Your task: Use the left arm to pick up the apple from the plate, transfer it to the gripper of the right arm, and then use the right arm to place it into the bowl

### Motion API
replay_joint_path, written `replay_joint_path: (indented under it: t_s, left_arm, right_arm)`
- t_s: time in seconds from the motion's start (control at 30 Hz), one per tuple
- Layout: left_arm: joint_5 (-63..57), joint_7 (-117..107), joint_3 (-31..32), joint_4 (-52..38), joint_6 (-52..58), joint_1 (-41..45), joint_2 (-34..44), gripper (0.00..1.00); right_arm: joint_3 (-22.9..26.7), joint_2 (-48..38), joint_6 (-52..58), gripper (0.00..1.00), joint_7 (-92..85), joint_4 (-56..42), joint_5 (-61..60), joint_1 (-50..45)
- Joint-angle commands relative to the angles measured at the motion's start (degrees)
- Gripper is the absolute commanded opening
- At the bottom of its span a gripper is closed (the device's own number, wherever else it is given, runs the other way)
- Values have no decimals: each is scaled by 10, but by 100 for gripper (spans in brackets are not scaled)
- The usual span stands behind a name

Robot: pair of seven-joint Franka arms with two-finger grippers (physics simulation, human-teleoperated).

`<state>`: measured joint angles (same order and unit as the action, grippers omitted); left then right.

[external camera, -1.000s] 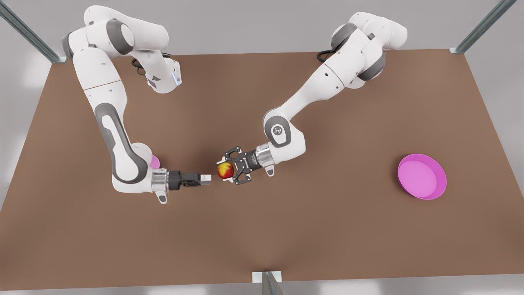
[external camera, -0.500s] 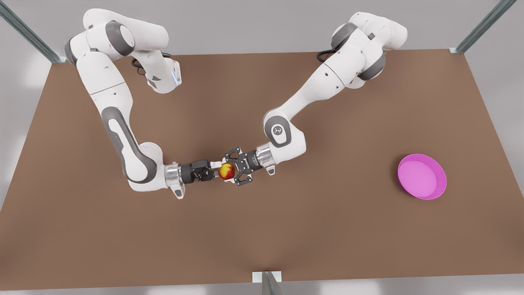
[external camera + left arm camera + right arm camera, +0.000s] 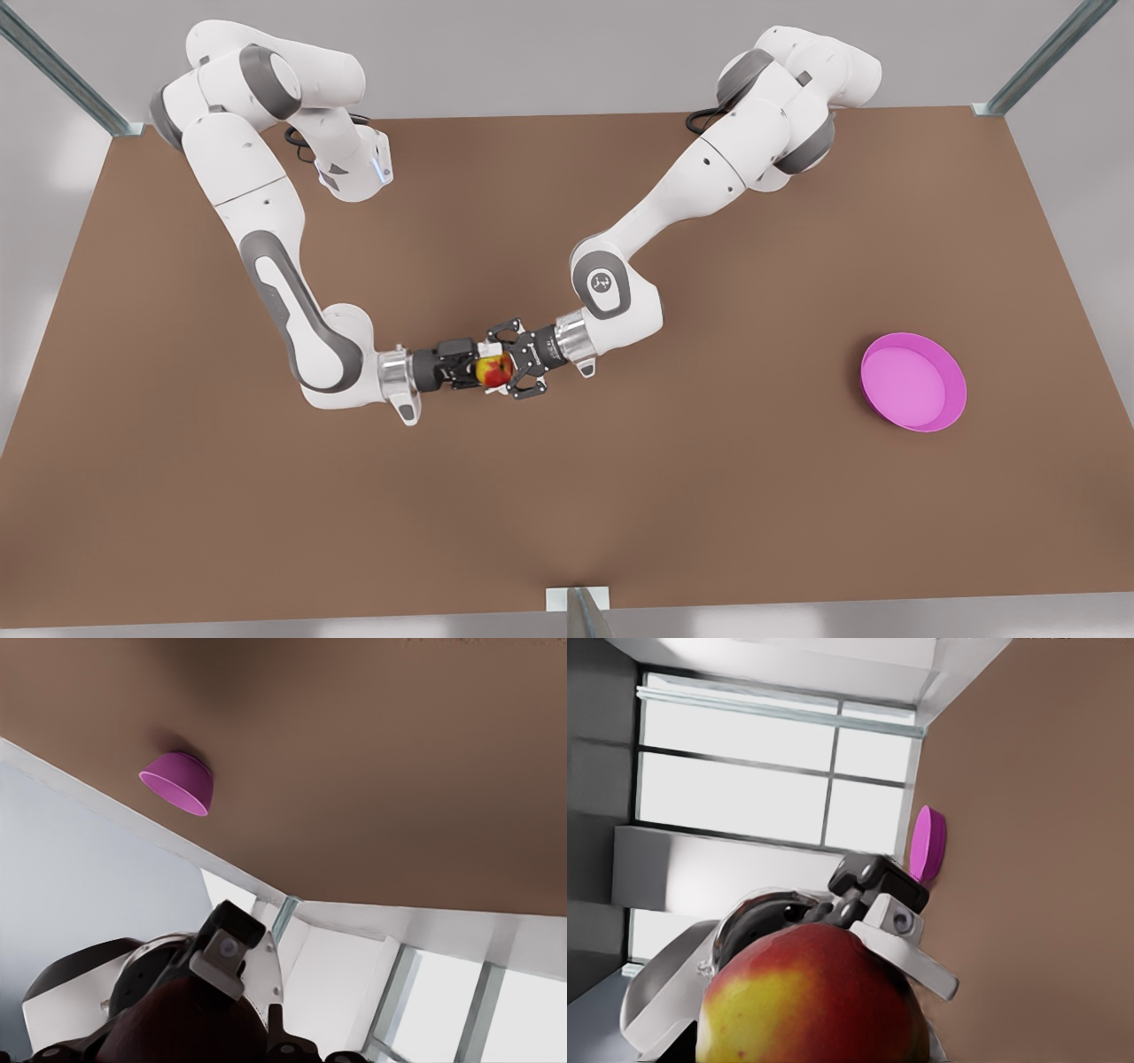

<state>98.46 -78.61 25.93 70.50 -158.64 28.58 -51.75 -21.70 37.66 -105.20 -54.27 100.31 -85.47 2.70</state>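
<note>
Apple [image 3: 493,374] hangs above mid-tabletop [image 3: 567,514], clamped in the right claw [image 3: 501,372]. The left claw [image 3: 475,370] is nosed right up against it, and I can't tell if it's closed. I'd have left squeeze firmly across the apple's middle before right releases, then right backs straight out.

I am two white arms with rounded shells and grey bands at the joints. In the front view my left arm [image 3: 266,257] roots at ten o'clock, with a black cable loop and a small blue light by its base. My right arm [image 3: 709,177] roots at two o'clock, its cable black too, with a round emblem on its grey wrist disc. Silver collars lead to my left gripper [image 3: 474,368], a black block, and my right gripper [image 3: 503,370], a black open linkage.
</note>
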Motion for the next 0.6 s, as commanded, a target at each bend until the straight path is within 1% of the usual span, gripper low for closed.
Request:
replay_joint_path:
  t_s: [0.0, 0.03, 0.07, 0.27, 0.33, 0.37, 0.57]
  left_arm:
    - [-1, -17, 0, 0, 0, 0, 1, 67]
    - [-1, -17, 0, 0, 0, 0, 1, 67]
    - [-1, -17, 0, 0, 0, 0, 2, 67]
    - [-2, -17, -1, 1, 0, 0, 2, 67]
    - [-3, -16, -1, 1, 0, 0, 2, 92]
    - [-3, -17, -1, 0, 0, 0, 2, 100]
    - [-5, -17, -1, 1, 0, 1, 3, 100]
  right_arm:
    - [0, 0, -7, 81, -44, 0, -4, -1]
    - [0, 0, -7, 78, -44, -1, -4, 0]
    - [-1, 0, -7, 78, -44, -1, -4, 0]
    - [-1, -1, -7, 78, -44, -5, -4, 1]
    - [0, -1, -7, 78, -44, -6, -4, 1]
    - [0, -1, -7, 78, -44, -6, -4, 2]
    - [2, -1, -7, 78, -46, -6, -1, 2]
